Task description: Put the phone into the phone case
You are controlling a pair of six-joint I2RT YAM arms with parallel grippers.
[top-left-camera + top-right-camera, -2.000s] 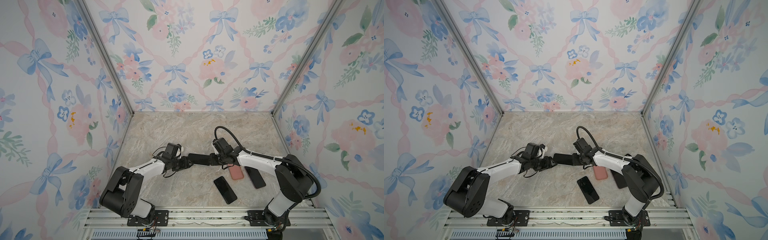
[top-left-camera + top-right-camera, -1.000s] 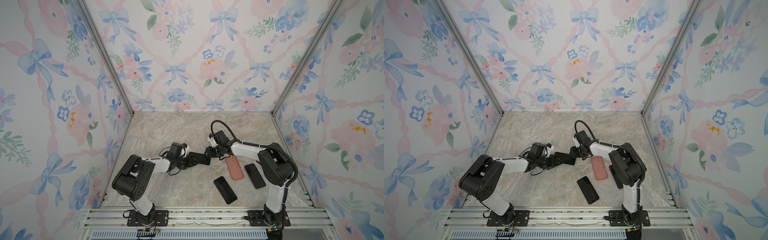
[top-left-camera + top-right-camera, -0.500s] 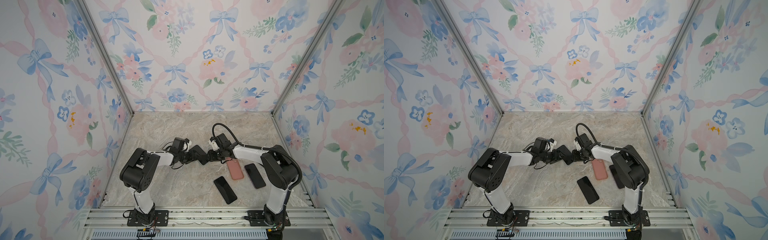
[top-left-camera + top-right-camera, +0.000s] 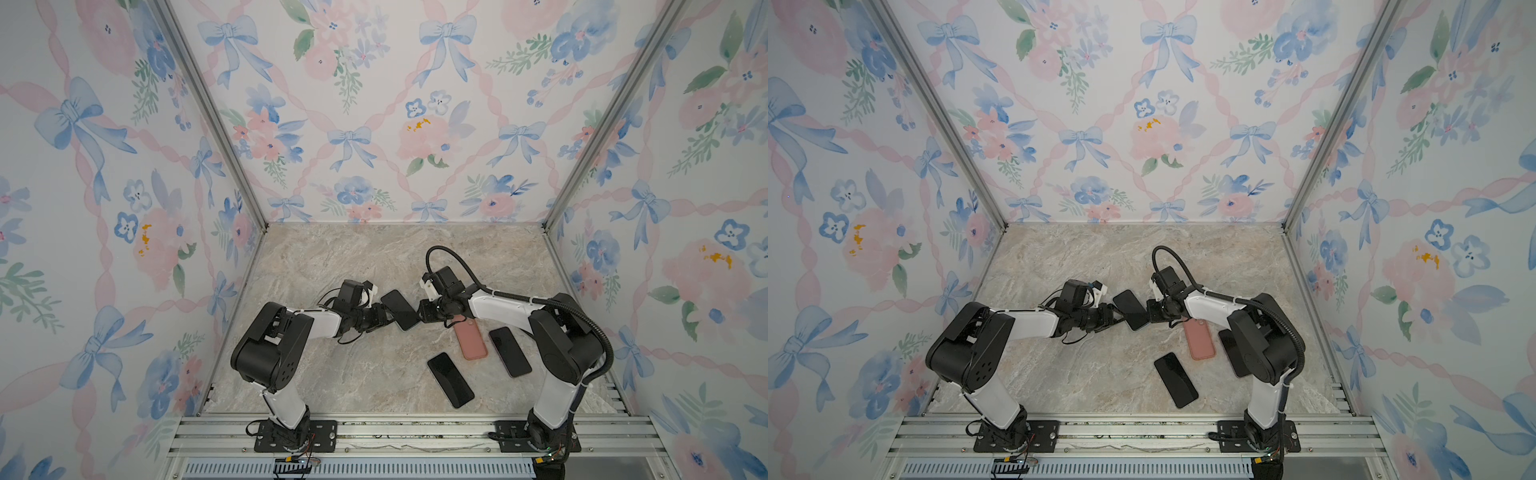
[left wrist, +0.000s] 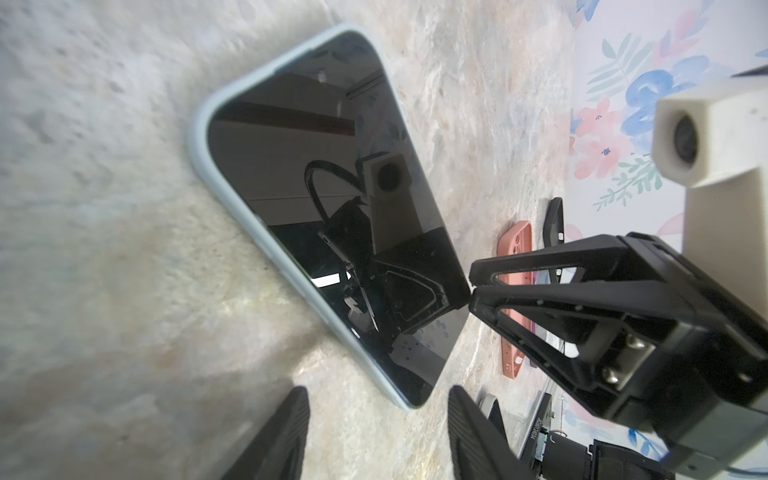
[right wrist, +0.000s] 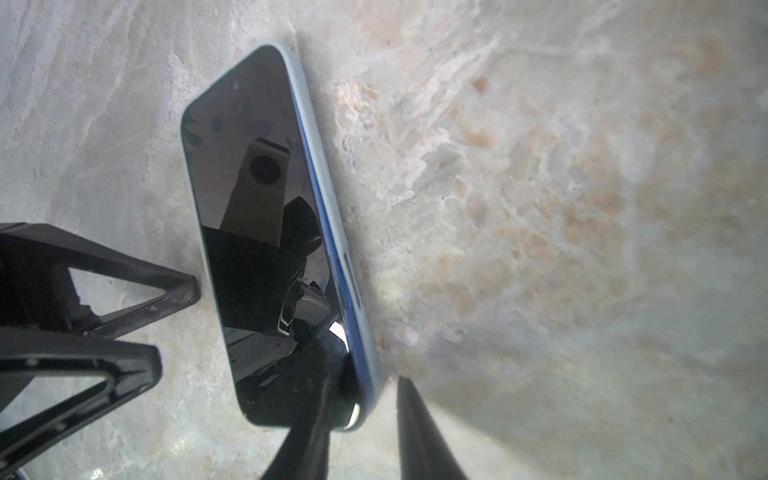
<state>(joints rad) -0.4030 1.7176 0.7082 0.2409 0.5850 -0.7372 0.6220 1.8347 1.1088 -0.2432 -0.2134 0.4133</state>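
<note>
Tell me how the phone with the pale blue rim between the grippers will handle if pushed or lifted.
Probably stiff: the phone keeps one flat plane, with no sag. It is likely slippery on top, since its glossy screen mirrors the other arm's camera. Seemingly flat on the smooth marble table, it should slide rather than tip or roll.

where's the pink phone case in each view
Both top views: pink case lying on the table, right of centre.
Left wrist: right of centre, behind the right gripper.
Right wrist: not in it.
Shared landmark: the phone with the pale blue rim, in every view.
</note>
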